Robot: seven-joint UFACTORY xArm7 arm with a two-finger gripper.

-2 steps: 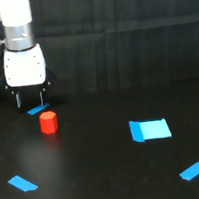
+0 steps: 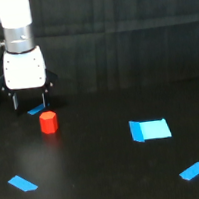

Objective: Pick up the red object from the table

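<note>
Fingers: two short dark fingers [image 2: 15,102] under the white gripper [image 2: 30,102], spread wide, holding nothing; lower in the exterior view than 0.7 s ago.
Red object: small red-orange stubby cylinder [image 2: 48,122], upright on the matte black bench [image 2: 107,182], just below the fingers, apart from them; unmoved.
Tape: blue strip [image 2: 36,111] under the fingers; blue rectangle [image 2: 150,130] well apart.

Dim scene, soft overall blur, white arm and gripper glaring — perhaps overexposed

The arm [image 2: 4,18] is cut off at the top edge.
</note>
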